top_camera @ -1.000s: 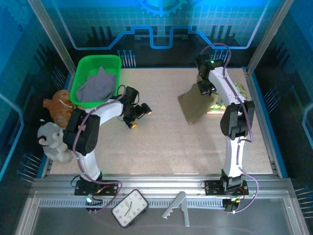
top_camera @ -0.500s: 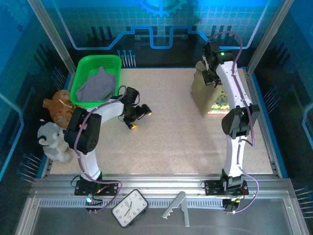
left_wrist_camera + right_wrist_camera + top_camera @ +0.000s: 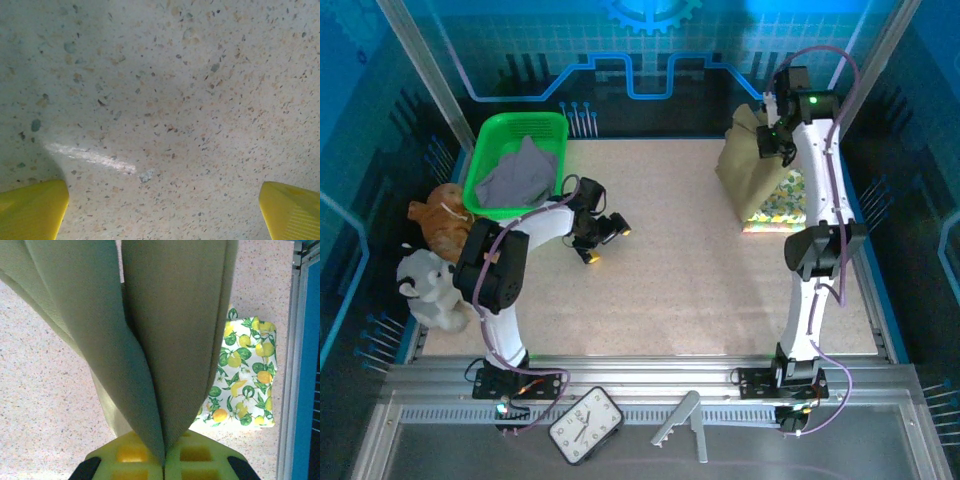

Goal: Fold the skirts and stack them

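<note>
Since the right fingers (image 3: 192, 460), clamped on the olive skirt (image 3: 745, 175), have carried it from centre-right to the upper right, it now hangs over the lemon-print skirt (image 3: 785, 200); stacking looks next. Meanwhile left fingers (image 3: 30, 210) are spread wide, empty, over bare desk (image 3: 160, 100).

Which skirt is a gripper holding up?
The plain olive-khaki skirt, pinched by the right gripper; the lemon-print skirt lies on the table, the grey skirt in the green basket.

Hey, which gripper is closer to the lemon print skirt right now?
Right. The right gripper hangs close by the lemon print skirt, toward the back, shut on the olive skirt. The left gripper, open, sits far across the table, near the green basket.
</note>
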`<state>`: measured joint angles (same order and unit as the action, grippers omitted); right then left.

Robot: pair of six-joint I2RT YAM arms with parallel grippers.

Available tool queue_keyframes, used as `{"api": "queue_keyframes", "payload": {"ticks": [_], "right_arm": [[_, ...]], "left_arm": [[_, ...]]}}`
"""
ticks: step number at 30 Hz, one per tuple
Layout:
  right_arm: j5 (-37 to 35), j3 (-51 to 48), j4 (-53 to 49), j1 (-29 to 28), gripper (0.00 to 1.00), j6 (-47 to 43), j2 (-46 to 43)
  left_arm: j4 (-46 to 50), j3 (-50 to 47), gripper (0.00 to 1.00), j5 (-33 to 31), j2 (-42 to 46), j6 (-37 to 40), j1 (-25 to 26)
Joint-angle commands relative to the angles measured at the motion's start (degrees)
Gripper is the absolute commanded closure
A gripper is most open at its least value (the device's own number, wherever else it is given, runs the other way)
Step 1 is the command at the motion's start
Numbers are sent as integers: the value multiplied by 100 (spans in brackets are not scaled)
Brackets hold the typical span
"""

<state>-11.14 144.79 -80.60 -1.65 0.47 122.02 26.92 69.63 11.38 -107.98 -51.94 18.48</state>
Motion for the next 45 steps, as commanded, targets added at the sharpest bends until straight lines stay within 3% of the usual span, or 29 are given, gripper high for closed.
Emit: {"api": "queue_keyframes", "payload": {"ticks": [1,6,10,13,18,25,28,33,35,37,41,45], "right_arm": [[896,20,-46,436,100,-91,-390],[1934,-1007,649,1278,100,-414,-463],[2792,-1739,1097,1834,100,-897,59],[3057,-1928,1269,2092,100,-1249,586],[2661,-2034,1560,2250,100,-1503,1094],[1693,-2355,2064,2252,100,-1408,847],[1196,-2587,2353,2234,83,-1079,516],[-1079,-2917,2609,2148,37,47,-75],[-1056,-2775,2283,2112,0,229,-117],[-601,-2648,1931,1987,0,176,-54],[1058,-2937,1872,1532,0,-311,5],[1041,-2953,2029,1175,0,-402,286]], "left_arm": [[189,140,1,127,-109,127,-2],[169,143,1,197,-187,113,4],[154,131,1,224,-248,88,14],[154,89,1,210,-256,93,11],[277,90,1,142,-287,166,14],[332,91,1,89,-257,167,8],[362,99,1,45,-181,167,8],[448,167,1,-27,-42,189,6],[495,209,1,-48,18,211,0],[538,259,1,-67,71,234,2],[591,347,1,-80,149,252,-11],[646,365,1,-125,252,298,-37]]}}
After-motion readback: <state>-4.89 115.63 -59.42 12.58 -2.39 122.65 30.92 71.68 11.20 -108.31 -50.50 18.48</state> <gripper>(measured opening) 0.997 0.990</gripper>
